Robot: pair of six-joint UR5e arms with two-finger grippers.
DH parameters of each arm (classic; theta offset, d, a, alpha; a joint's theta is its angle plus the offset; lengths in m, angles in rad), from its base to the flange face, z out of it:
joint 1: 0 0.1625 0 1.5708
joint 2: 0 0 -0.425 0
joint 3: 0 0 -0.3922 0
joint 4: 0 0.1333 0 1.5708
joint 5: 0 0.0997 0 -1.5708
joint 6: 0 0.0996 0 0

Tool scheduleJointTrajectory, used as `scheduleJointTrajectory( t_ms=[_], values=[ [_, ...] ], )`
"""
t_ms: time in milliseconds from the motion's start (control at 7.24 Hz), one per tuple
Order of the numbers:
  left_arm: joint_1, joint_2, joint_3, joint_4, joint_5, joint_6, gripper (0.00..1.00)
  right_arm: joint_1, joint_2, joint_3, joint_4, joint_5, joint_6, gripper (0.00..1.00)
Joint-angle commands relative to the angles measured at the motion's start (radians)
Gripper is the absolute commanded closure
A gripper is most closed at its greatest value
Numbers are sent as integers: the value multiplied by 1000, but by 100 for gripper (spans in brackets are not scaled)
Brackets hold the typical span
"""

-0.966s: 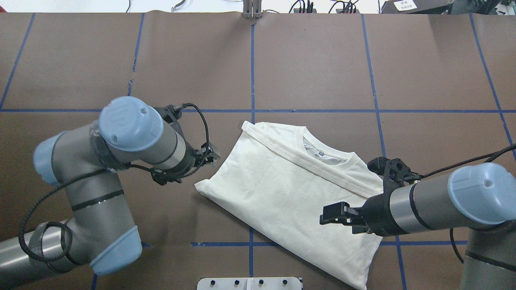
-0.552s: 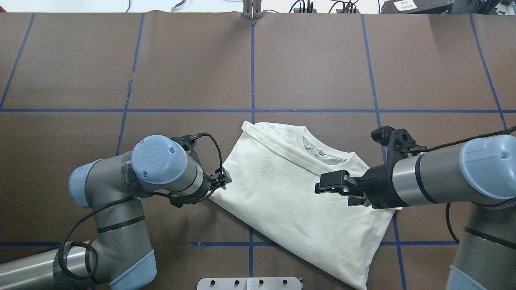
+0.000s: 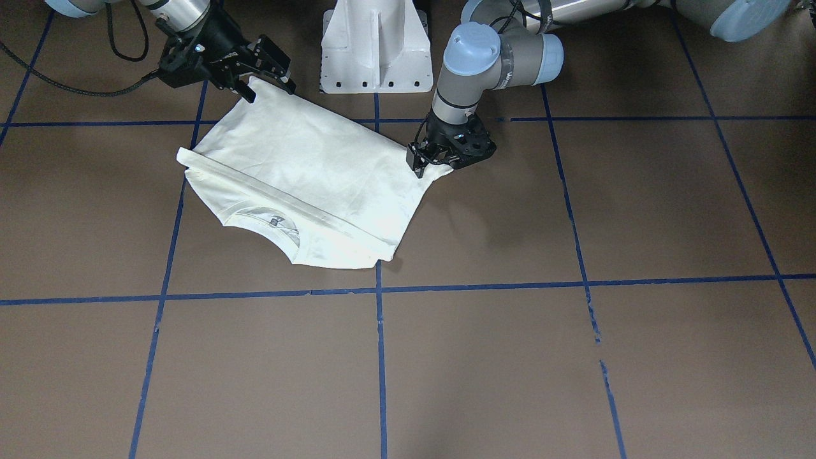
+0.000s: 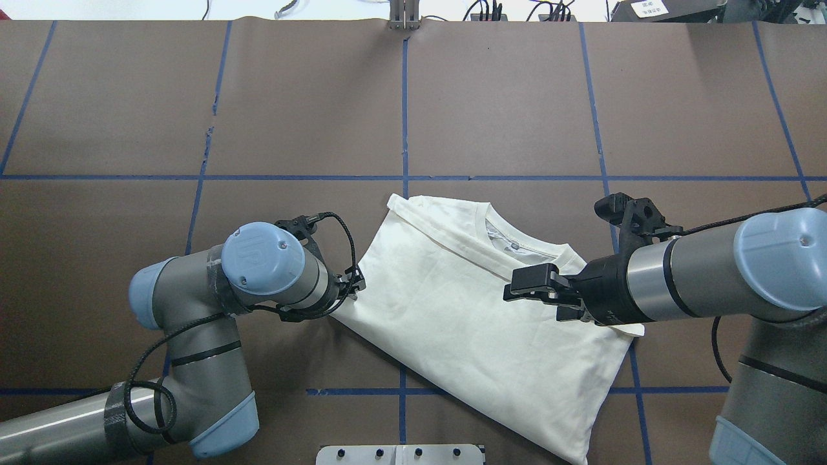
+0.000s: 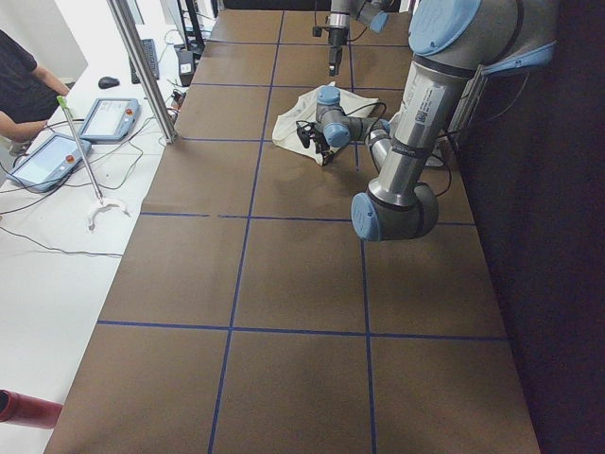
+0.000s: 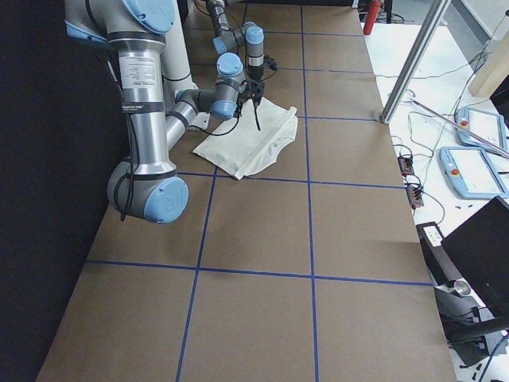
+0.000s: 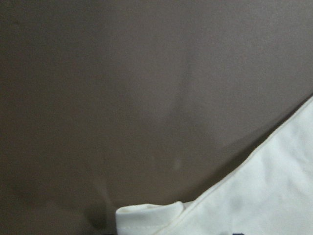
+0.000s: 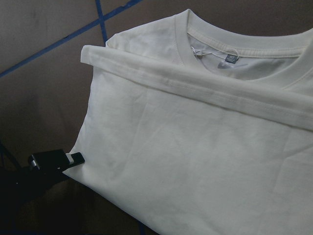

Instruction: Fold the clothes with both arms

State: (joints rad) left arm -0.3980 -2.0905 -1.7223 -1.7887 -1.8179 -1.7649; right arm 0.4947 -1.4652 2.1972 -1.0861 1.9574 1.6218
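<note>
The clothes, a cream shirt [image 4: 452,310], lie folded on the brown table with the plain side up and the collar [image 4: 517,242] on the far side. The shirt also shows in the front view [image 3: 306,166] and the right wrist view [image 8: 195,147]. My left gripper [image 4: 354,287] is down at the shirt's left corner [image 7: 151,213], its tips touching the cloth edge [image 3: 428,167]. It is not yet shut. My right gripper [image 4: 517,294] hovers open over the shirt's right part [image 3: 266,86], holding nothing.
The white pedestal base [image 3: 373,44] stands at the near table edge, close to the shirt's hem. Blue tape lines [image 4: 404,97] grid the table. A person [image 5: 19,85] sits at a side bench with tablets, beside a metal post [image 5: 142,66].
My left arm came down and brought its gripper onto the shirt's left corner. My right gripper moved farther from the robot across the shirt, then nearly stopped.
</note>
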Motion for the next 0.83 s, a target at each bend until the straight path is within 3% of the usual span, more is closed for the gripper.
scheduleJointTrajectory(
  t_ms=[0,414,552,690],
  values=[
    [-1,3,-6,2,-3,7,100,2,0,-4,0,0,0,0],
    [-71,-6,3,9,-6,13,100,10,0,-5,-2,1,0,0],
    [-141,-43,48,8,-5,63,100,12,0,-8,-2,1,0,0],
    [-213,-110,170,-4,-3,131,100,13,0,-13,-2,1,0,0]
  ],
)
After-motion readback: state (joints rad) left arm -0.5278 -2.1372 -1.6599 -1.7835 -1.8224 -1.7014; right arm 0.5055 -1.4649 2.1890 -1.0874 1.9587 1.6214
